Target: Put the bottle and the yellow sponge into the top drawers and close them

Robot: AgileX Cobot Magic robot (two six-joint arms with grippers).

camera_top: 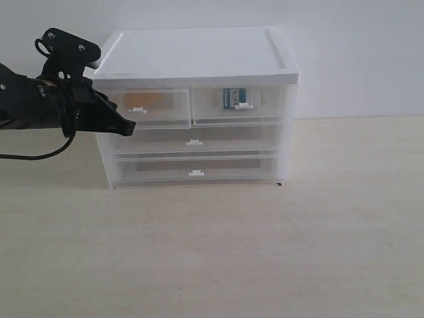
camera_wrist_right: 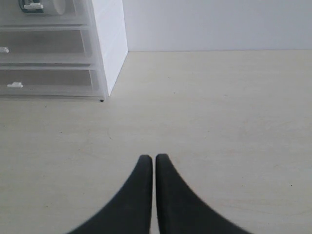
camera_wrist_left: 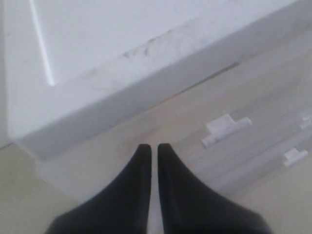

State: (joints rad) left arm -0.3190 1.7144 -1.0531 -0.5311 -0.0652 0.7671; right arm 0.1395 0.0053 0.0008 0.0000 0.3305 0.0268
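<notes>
**Exterior view.** White cabinet (camera_top: 199, 59) stands on the pale surface (camera_top: 265, 252) in the upper centre of the frame. The right small drawer sits flush with the front; the left one still stands out slightly. The yellow sponge (camera_top: 141, 101) shows as an orange blur inside the left top drawer (camera_top: 159, 114). The bottle (camera_top: 233, 98) lies inside the right top drawer (camera_top: 268, 109), teal label facing forward. The left hand (camera_top: 127, 126) is at the left of the frame, its tip against the cabinet's front left corner, just below the left top drawer. The right hand does not appear here.

**Left wrist view.** Left hand (camera_wrist_left: 153, 146): fingers pressed together, nothing between them. This view alone shows the cabinet's top edge close above the tips, and the white clip handles (camera_wrist_left: 226, 129) at the right.

**Right wrist view.** Right hand (camera_wrist_right: 154, 157): fingers pressed together, holding nothing, over bare surface. The cabinet sits in the upper left of the frame, well apart from it.
</notes>
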